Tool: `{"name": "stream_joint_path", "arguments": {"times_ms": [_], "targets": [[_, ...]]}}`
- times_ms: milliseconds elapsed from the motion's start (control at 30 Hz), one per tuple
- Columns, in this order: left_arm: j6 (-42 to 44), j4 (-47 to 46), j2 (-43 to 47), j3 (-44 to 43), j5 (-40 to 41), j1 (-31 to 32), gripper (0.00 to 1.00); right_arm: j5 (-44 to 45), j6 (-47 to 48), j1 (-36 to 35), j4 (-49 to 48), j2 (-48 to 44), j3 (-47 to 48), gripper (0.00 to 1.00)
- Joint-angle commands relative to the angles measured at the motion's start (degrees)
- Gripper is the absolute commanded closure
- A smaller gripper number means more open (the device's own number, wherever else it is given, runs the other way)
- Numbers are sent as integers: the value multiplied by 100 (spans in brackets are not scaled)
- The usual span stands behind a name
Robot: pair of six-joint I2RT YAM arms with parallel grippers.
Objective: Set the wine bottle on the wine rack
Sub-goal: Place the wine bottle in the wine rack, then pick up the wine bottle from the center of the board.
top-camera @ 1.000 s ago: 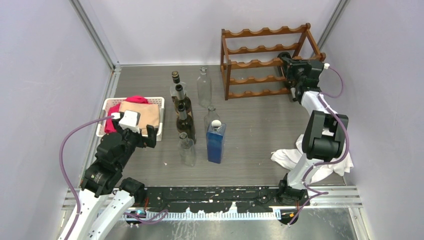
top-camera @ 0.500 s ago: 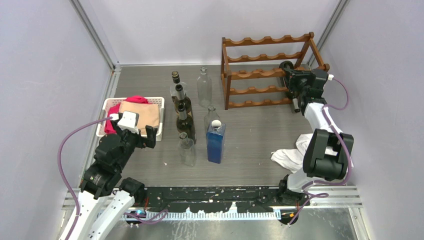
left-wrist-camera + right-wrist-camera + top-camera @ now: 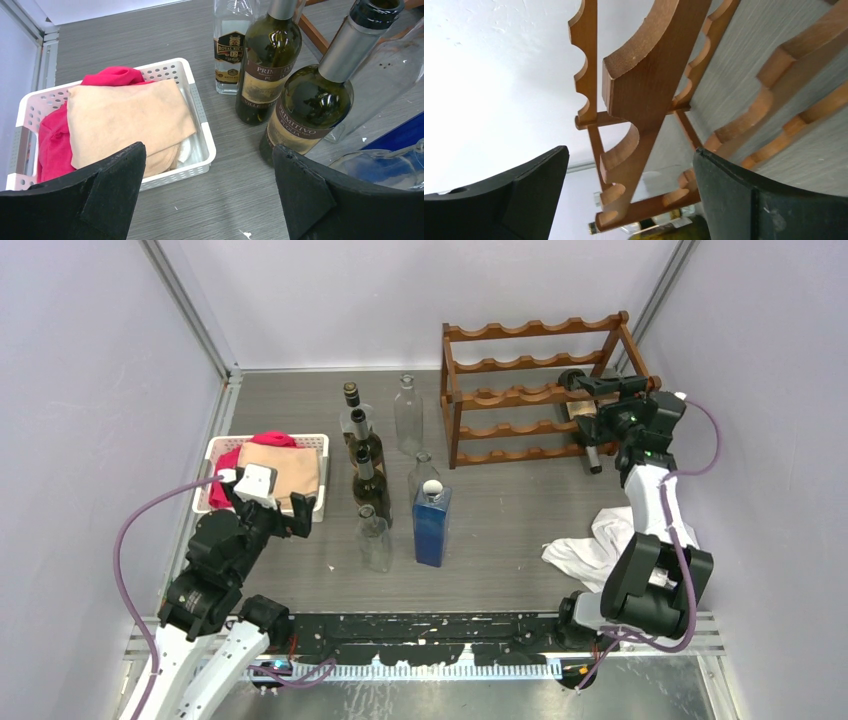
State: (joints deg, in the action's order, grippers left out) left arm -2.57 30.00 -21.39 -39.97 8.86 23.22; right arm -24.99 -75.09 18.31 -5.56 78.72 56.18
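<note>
Wine bottle (image 3: 584,412) lying across wine rack (image 3: 505,397) rails, neck nearward, right tool (image 3: 631,200) apart, left tool (image 3: 207,195) apart

Legible markings: three bottle labels, all to the right of the white basket (image 3: 202,125); left wrist view only.

1. Clear bottle (image 3: 231,50), beyond the basket's far right corner: a dark crest label is printed "ROYAL RIC…", its end turned out of sight, with a large "12" beneath; the gold strip lower down is too small to be read.
2. Farther green wine bottle (image 3: 267,70), just right of that bottle: on a brown label "PRIM…" is read, the rest being curved away, with "VILLE…" on the band below.
3. Nearer green wine bottle (image 3: 305,110), right of the basket's near corner: "PRIMITIVO" is printed above "PUGLIA" on a brown label.

Nothing legible is found in the other two views.
</note>
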Motion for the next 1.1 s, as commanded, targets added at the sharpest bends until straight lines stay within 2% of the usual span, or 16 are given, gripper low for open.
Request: {"name": "stream_joint_path", "arguments": {"times_ms": [0, 67, 100, 200, 267, 333, 400, 467, 567, 667, 767, 867, 967, 1067], "targets": [[-64, -368, 156, -20, -164, -37, 4, -1158, 1758, 386, 882, -492, 335, 0], [-104, -418, 244, -22, -234, -37, 1, -2467, 2710, 473, 822, -562, 247, 0], [-134, -471, 297, -14, -293, -37, 0, -2961, 3309, 502, 1098, -575, 271, 0], [-355, -541, 386, -115, -684, -37, 0, -3895, 5514, 494, 2792, -524, 526, 0], [-726, -453, 331, -353, -999, -37, 0, -3798, 7603, 486, 4348, -437, 846, 0], [-1138, -329, 214, -596, -1424, -37, 0, -3449, 8525, 468, 5200, -448, 996, 0], [-1551, -240, 82, -816, -1914, -37, 0, -2864, 9029, 407, 5265, -703, 922, 0], [-2000, -240, -15, -953, -2358, -38, 0, -2690, 9308, 394, 5010, -1089, 605, 0], [-2668, -423, -38, -1006, -2769, -37, 1, -3117, 10012, 393, 4789, -1658, -10, 0], [-3069, -564, 14, -947, -2895, -37, 2, -3894, 11069, 381, 5089, -2049, -308, 0], [-3235, -719, 117, -755, -2874, -37, 2, -4485, 12597, 150, 6491, -1922, -11, 0], [-3277, -838, 174, -581, -2808, -37, 3, -4033, 14293, -552, 8102, -1650, 719, 0], [-3354, -863, 109, -493, -2817, -37, 4, -3458, 14014, -1305, 8339, -1628, 1315, 0], [-3535, -912, 69, -433, -2820, -37, 5, -2947, 13021, -2046, 7758, -1802, 1795, 0]]}}
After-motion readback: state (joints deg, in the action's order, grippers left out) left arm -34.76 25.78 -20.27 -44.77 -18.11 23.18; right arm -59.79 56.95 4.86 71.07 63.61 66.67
